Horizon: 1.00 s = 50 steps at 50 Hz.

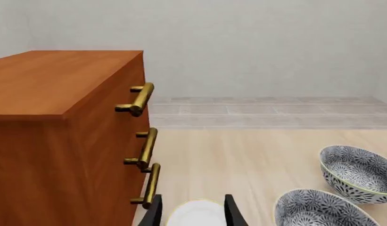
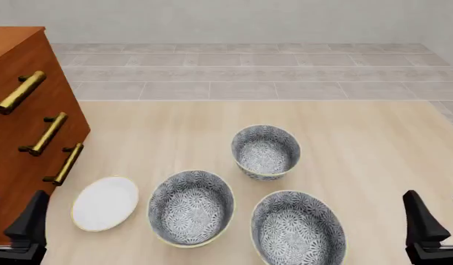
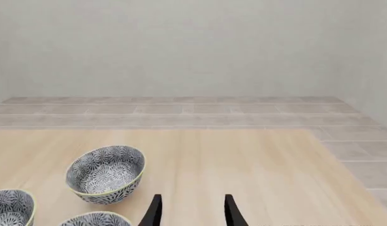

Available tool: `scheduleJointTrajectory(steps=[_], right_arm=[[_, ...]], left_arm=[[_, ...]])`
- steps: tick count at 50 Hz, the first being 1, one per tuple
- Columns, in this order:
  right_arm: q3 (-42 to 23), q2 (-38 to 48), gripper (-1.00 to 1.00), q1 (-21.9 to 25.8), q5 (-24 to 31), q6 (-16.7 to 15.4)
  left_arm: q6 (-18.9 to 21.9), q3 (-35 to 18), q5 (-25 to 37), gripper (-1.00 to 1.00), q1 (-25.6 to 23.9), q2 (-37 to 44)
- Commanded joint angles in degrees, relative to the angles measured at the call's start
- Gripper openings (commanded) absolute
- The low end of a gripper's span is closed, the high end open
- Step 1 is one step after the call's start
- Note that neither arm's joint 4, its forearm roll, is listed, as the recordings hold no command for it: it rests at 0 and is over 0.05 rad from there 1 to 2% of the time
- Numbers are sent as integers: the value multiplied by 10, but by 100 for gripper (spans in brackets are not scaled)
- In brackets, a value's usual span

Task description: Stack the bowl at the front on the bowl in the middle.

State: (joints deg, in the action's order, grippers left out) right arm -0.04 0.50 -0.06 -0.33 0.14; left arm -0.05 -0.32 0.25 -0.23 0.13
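Bowl at the front (image 2: 298, 230) sits on the bench (image 2: 358, 149) in the front view, nearest the camera and right of centre, its rim almost touching the bowl in the middle (image 2: 191, 207), which lies just to its left and a little farther back. A third bowl (image 2: 265, 151) of the same floral pattern stands farther back, apart from both. A plain white plate (image 2: 105, 202) lies left of the bowl in the middle, near a wooden cabinet (image 2: 20, 138) with brass handles at the left edge. The left gripper (image 2: 9, 223) shows at the lower left corner and the right gripper (image 2: 436, 221) at the lower right corner, both well apart from the bowls and holding nothing.

Left wrist view: the left gripper's (image 1: 192, 212) fingers (image 1: 154, 214) are spread apart with nothing between them; the white plate (image 1: 194, 214) lies on the bench beyond the gap. The cabinet (image 1: 55, 141) fills one side, and two floral bowls appear on the other side.

Right wrist view: the right gripper's (image 3: 192, 211) fingers (image 3: 230, 212) are likewise parted and empty. The third bowl (image 3: 106, 173) stands ahead on the bench, and edges of two more bowls show at the frame's border.
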Motion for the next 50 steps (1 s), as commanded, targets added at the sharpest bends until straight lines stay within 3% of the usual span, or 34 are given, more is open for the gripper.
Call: scheduleJointTrajectory(steps=[1, 17, 19, 21, 27, 36, 38, 50], right_arm=[[-1, 19, 100, -2, -13, 6], [-8, 81, 100, 4, -61, 2], [-16, 108, 100, 7, -74, -5], [-36, 157, 100, 10, -89, 13], [-97, 252, 100, 26, -103, 17], [-185, 381, 100, 56, -98, -31], [-206, 408, 100, 58, -91, -23], [-293, 513, 100, 86, -60, -63]], left_arm=[[1, 0, -3, 100, 2, 3], [1, 1, -5, 100, 2, 4], [1, 1, -5, 100, 2, 4], [2, 1, -5, 100, 2, 4], [5, 1, -4, 100, 2, 1], [2, 0, -2, 100, 2, 1], [3, 0, -2, 100, 2, 1], [4, 0, -2, 100, 2, 0]])
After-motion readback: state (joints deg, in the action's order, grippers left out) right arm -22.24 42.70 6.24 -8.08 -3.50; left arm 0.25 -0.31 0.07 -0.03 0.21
